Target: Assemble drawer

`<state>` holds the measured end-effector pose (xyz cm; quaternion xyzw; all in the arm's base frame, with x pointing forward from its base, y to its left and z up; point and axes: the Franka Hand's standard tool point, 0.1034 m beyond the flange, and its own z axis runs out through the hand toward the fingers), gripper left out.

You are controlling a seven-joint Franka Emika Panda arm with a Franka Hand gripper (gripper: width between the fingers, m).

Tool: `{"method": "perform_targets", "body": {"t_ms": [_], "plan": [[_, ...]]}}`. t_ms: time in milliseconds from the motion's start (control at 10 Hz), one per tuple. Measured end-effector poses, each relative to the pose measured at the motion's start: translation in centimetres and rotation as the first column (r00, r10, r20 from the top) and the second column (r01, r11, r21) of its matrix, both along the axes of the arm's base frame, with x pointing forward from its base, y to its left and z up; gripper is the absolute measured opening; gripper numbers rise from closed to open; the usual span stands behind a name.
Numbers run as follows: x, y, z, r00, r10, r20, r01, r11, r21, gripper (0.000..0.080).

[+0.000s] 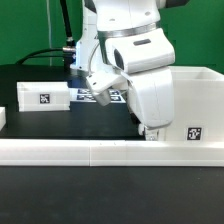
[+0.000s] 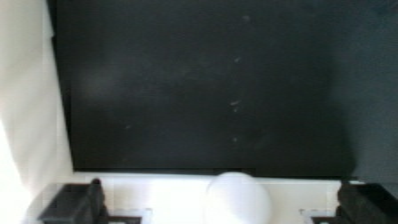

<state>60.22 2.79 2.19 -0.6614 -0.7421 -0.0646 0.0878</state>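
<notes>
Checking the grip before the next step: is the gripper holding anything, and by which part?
Cannot tell: a white plastic piece with a rounded knob sits between the gripper's jaws, but contact unclear.

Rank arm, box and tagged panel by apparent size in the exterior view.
1. Arm: largest, though it stands in front of the box, so nearness may inflate it.
2. Box: next, with its near corner hidden behind the arm.
3. Panel: clearly smallest.
</notes>
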Motion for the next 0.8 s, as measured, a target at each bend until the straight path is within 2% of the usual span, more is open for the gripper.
{"method": "perform_targets", "body": {"t_ms": [400, 600, 800], "plan": [[0.0, -0.5, 0.0, 1.000, 0.008, 0.001, -0.008, 1.000, 0.000, 0.0650], [-0.2, -3.9, 0.4, 1.000, 0.024, -0.003, -0.025, 1.000, -0.008, 0.0650], [-1.2, -6.8, 2.0, 0.999, -0.022, 0.044, 0.023, 0.999, -0.032, 0.0650]]}}
